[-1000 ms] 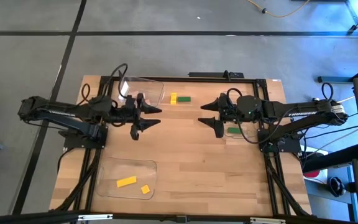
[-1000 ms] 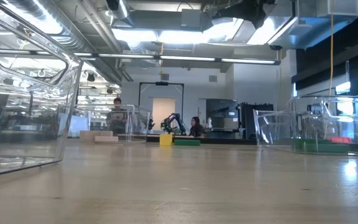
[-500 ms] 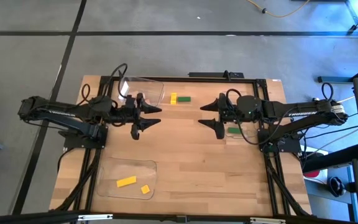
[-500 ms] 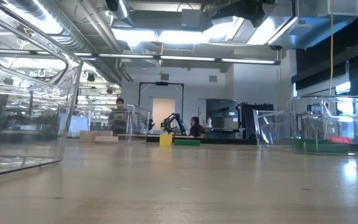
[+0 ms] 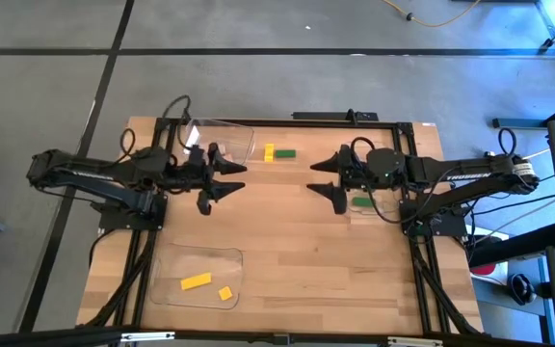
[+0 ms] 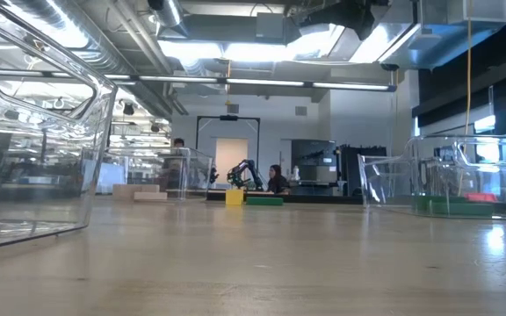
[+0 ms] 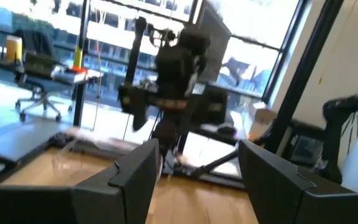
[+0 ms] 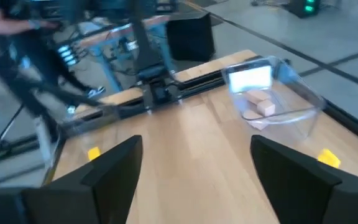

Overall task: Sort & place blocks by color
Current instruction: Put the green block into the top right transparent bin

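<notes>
two open grippers (image 5: 222, 184) (image 5: 328, 179) above table (image 5: 306, 251)

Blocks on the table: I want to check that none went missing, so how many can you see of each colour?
Yellow blocks: 3
Green blocks: 3
Tan blocks: 2
Total: 8 in view; more may be hidden.

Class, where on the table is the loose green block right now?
In the high view, the green block lies on the bare table near its far edge, midway between the two arms, right beside a yellow block.
</notes>
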